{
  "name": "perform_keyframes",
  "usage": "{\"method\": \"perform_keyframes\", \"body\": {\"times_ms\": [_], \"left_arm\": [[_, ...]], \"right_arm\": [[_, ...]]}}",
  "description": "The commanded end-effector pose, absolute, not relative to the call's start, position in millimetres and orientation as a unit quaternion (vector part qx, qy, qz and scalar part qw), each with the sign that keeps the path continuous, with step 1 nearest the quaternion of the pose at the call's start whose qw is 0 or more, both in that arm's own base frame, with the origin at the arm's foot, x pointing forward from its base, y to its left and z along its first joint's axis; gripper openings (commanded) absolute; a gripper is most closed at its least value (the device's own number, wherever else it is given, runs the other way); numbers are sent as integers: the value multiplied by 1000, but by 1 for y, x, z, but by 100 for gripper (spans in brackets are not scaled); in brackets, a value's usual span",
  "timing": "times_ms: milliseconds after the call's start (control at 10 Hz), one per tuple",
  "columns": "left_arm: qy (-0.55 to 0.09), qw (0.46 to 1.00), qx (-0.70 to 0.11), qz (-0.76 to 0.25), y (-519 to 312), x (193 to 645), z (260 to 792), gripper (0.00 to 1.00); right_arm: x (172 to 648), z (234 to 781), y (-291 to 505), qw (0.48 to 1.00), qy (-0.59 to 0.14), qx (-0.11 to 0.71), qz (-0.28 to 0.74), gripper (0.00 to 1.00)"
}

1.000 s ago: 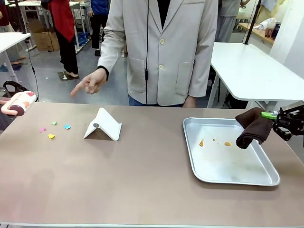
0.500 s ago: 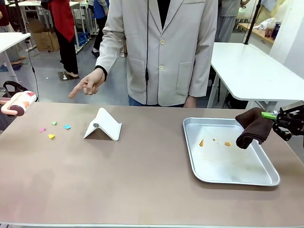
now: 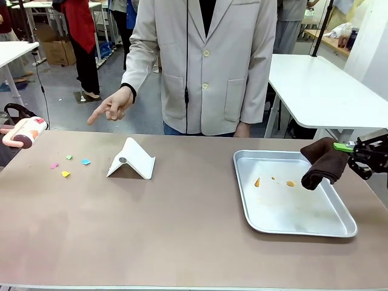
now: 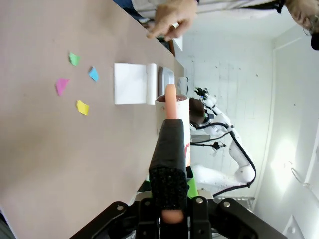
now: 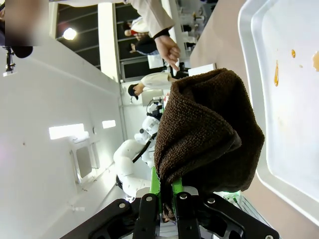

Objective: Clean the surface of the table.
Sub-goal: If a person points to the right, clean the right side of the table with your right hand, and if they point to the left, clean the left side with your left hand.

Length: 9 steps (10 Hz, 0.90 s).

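the person's pointing hand [image 3: 111,105] has dipped a little lower and further towards your left since a second ago, and the pale jacket has shifted slightly with it; both arms and everything on the table sit where they were.

the table [image 3: 182,236] spreads its taupe-brown top across the whole front view, from the near edge to the person standing at the far side. on its left part you see four small paper scraps close together: pink [image 3: 54,165], green [image 3: 69,157], blue [image 3: 86,162] and yellow [image 3: 65,174]. the hand hangs in the air beyond the far edge, index finger angled down towards that end. just right of the scraps stands a white folded stand [image 3: 132,159], tent-shaped. on the right part lies a silver tray [image 3: 243,195] with a few orange smears [image 3: 290,183] on its floor.

your right gripper [image 3: 347,147] hovers at the tray's far right corner, jaws pinching a brown cloth [image 3: 324,163] that droops over the tray's rim. the right wrist view shows the green pads clamped on a fold of it.

your left gripper [image 4: 172,209] is squeezed onto the pink handle of a white and pink mug, held off the table's left edge.
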State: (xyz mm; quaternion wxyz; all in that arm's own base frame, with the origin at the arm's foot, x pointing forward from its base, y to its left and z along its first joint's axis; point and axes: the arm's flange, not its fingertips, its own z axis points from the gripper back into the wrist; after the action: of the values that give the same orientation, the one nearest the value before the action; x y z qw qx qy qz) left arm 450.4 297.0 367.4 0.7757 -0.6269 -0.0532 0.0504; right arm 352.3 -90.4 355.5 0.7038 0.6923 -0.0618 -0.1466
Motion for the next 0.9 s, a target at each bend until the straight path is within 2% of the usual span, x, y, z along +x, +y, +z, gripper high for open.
{"method": "perform_keyframes", "body": {"times_ms": [0,400,800], "left_arm": [[-83,802,-585,90,289,453,377,22],[-103,844,-498,168,282,472,378,22],[-66,901,-390,177,269,481,360,22]], "right_arm": [[349,359,-93,700,-59,697,-144,0],[349,359,-93,700,-59,697,-144,0],[349,359,-93,700,-59,697,-144,0]]}}
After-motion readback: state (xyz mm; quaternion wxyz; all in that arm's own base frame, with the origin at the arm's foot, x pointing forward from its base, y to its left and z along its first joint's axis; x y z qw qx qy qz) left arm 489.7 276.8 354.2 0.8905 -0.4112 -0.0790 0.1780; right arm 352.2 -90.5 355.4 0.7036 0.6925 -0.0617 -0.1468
